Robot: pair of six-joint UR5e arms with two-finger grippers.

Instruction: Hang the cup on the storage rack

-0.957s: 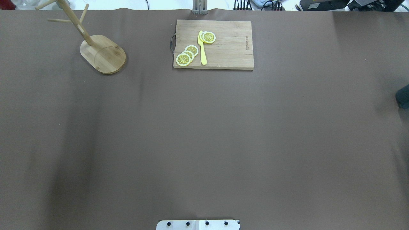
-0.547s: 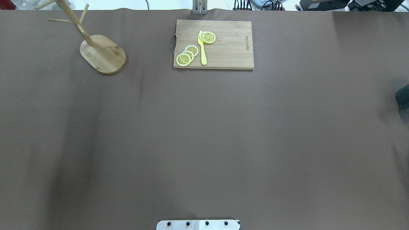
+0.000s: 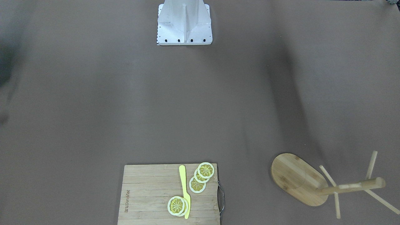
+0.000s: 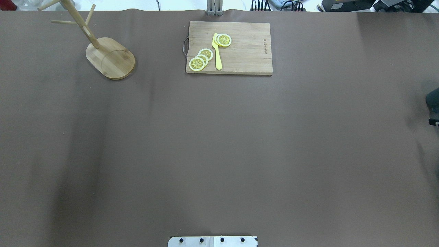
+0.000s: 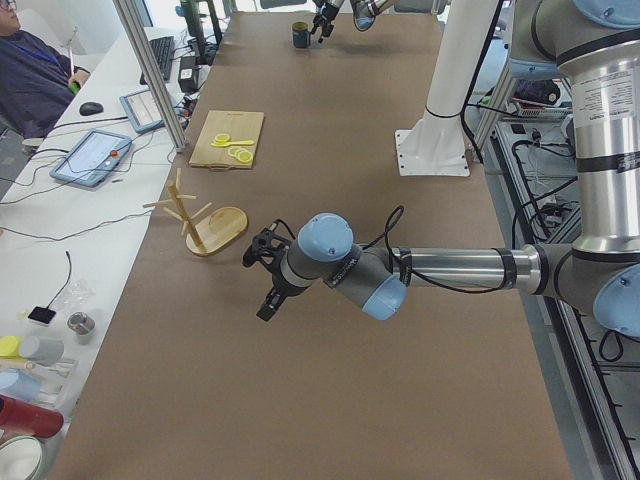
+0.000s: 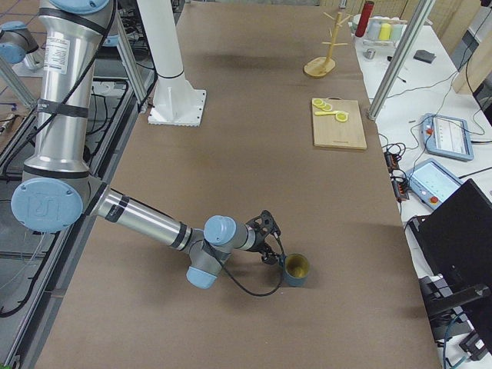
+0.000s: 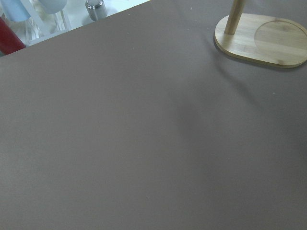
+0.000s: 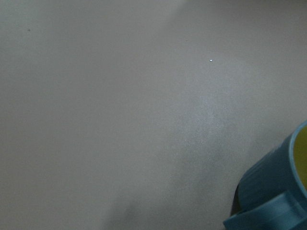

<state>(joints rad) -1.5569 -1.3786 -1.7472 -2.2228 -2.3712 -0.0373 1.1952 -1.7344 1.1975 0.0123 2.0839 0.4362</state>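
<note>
The cup (image 6: 296, 269), slate-blue with a yellow-green inside, stands upright near the table's right end; its rim fills the corner of the right wrist view (image 8: 276, 191), and a sliver shows at the overhead view's right edge (image 4: 433, 99). My right gripper (image 6: 272, 241) hovers just beside it, apart from it; the gripper is open. The storage rack (image 4: 110, 58), a bamboo mug tree with bare pegs, stands at the far left (image 3: 297, 176) (image 5: 215, 225) (image 7: 261, 38). My left gripper (image 5: 260, 280) hangs over bare table short of the rack; the gripper is open.
A wooden cutting board (image 4: 229, 48) with lemon slices (image 4: 200, 60) and a yellow knife (image 4: 217, 51) lies at the table's far middle. The robot's white base (image 3: 184, 23) stands at the near edge. Bottles and cups (image 5: 30, 350) sit beyond the far edge, at the left. A person (image 5: 30, 75) sits at a side desk.
At the overhead view's right edge the cup's sliver sits slightly higher, and a small grey part has appeared just below it. My right gripper has come lower. Nothing else moved.
</note>
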